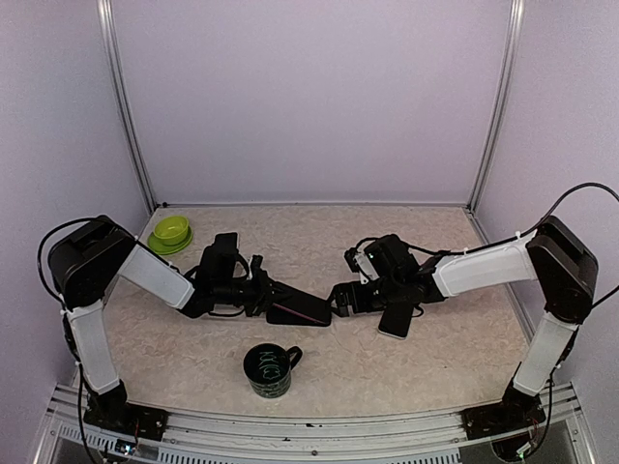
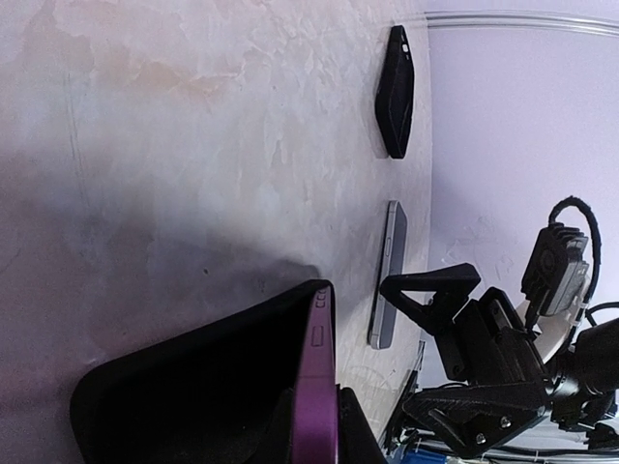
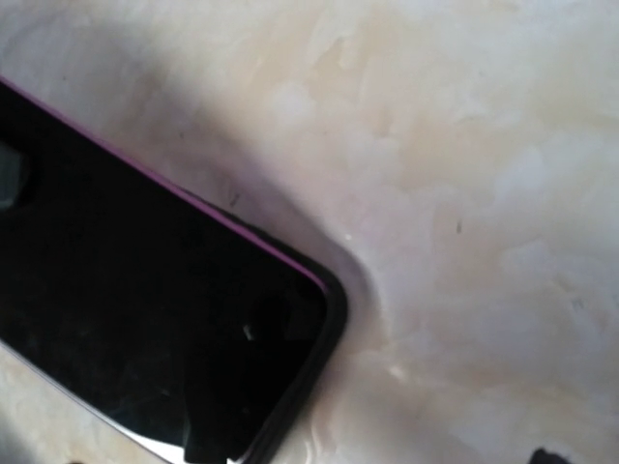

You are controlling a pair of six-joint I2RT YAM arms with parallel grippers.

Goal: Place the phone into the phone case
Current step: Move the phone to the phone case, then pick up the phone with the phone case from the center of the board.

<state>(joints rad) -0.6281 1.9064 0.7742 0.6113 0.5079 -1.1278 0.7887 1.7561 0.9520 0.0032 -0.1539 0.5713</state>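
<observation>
My left gripper [image 1: 271,302] is shut on a phone with purple sides and a black face, and holds it tilted with its far end in the black phone case. In the left wrist view the fingers [image 2: 363,425] pinch the phone's purple side [image 2: 324,338]. A grey phone [image 1: 395,319] lies flat on the table to the right and also shows in the left wrist view [image 2: 387,275]. My right gripper [image 1: 340,298] is at the case's free end, jaws apart. The right wrist view shows the case's corner [image 3: 145,319] up close.
A dark mug [image 1: 269,369] stands near the front centre. A green bowl on a saucer [image 1: 171,232] sits at the back left. A second black case-like object [image 2: 396,92] lies further along the table in the left wrist view. Walls close in on three sides.
</observation>
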